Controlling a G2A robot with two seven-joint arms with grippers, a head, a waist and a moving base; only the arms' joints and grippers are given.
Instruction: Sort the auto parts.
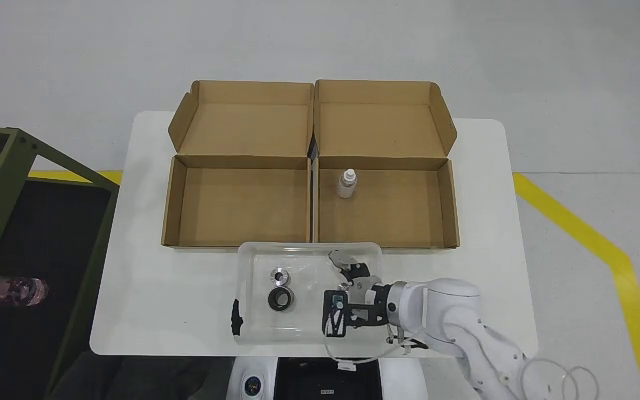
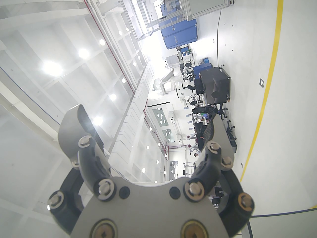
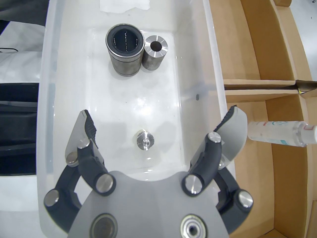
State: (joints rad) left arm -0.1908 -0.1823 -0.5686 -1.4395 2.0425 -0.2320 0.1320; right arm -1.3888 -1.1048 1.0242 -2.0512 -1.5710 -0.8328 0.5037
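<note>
Right arm (image 1: 470, 320), white-shelled, bent in from near right side, wrist turned toward robot's left. Right gripper (image 3: 158, 115), grey metal plate with black links: ribbed-pad fingers (image 3: 88, 125) spread wide, empty. Left gripper (image 2: 148, 115), same build, tilted upward, fingers (image 2: 71, 125) spread, empty.

Small stud (image 3: 145, 141) in plastic tub (image 3: 215, 70), under right gripper (image 3: 159, 113), between its fingers. Linear bearing (image 3: 125, 48) and sleeve (image 3: 155, 53) farther ahead, side by side. Bottle (image 3: 279, 132) past one finger, in cardboard box (image 3: 284, 174).
</note>
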